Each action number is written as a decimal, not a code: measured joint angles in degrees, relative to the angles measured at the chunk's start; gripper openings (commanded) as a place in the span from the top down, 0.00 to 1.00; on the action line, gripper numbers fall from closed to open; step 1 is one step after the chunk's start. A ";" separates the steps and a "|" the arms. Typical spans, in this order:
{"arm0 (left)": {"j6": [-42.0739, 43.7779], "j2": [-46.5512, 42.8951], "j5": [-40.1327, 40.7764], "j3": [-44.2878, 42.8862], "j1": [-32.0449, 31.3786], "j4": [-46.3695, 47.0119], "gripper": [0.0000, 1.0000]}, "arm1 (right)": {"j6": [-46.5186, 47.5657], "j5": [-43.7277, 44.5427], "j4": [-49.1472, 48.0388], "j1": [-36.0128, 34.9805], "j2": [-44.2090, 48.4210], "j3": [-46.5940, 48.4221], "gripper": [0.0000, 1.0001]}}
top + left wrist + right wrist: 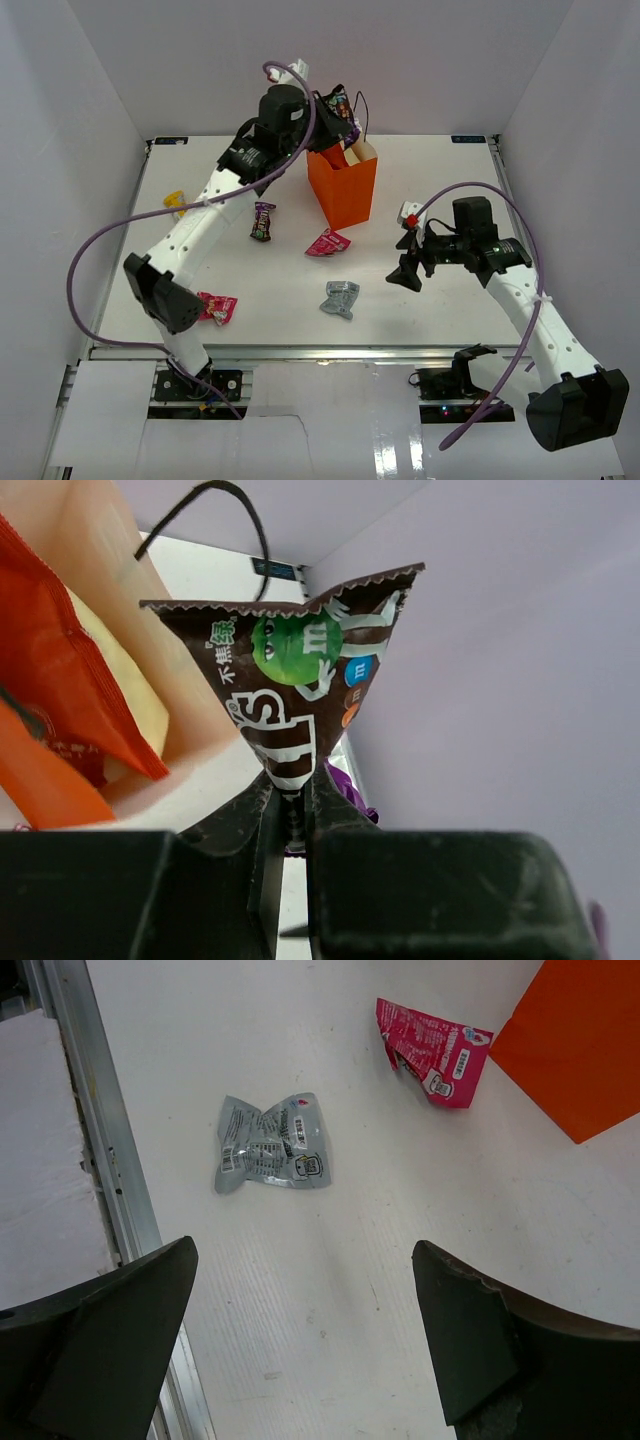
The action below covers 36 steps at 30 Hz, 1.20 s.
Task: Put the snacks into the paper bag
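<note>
The orange paper bag (345, 195) stands upright at the back middle of the table. My left gripper (333, 108) hangs above its open mouth, shut on a brown candy packet (305, 685) pinched across its middle. In the left wrist view the paper bag's cream inner wall (95, 550) and a cream-and-orange chip bag (70, 685) inside it lie to the left of the packet. My right gripper (408, 270) hovers open and holding nothing over the table, right of a silver packet (268, 1145) and a pink packet (432, 1045).
On the table lie a purple packet (262, 221), a yellow packet (175, 202) and a second pink packet (217, 307) beside the left arm's elbow. A metal rail (100, 1150) runs along the table's near edge. White walls close in three sides.
</note>
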<state>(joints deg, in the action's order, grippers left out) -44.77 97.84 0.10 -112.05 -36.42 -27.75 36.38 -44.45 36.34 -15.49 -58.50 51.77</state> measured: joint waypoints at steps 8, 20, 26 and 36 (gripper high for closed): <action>1.40 16.26 6.14 -14.40 -0.24 -5.95 0.74 | -0.04 0.13 -0.15 1.20 2.86 -0.24 0.06; 1.88 20.15 9.29 -18.43 -0.24 -9.66 0.19 | 0.00 -0.15 -0.31 1.25 3.28 -1.05 0.06; 2.19 20.44 5.40 -22.99 -0.24 -9.38 0.18 | -1.22 -2.54 -0.26 1.09 0.17 -0.96 0.08; 6.62 -10.08 0.96 10.54 -0.31 -5.97 0.11 | -10.97 6.84 -2.93 -12.28 -10.80 -0.85 0.14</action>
<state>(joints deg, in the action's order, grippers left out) -38.15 87.77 1.06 -101.51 -36.73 -33.71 25.41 -37.60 33.41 -27.77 -69.30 50.92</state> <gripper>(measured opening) 0.879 0.875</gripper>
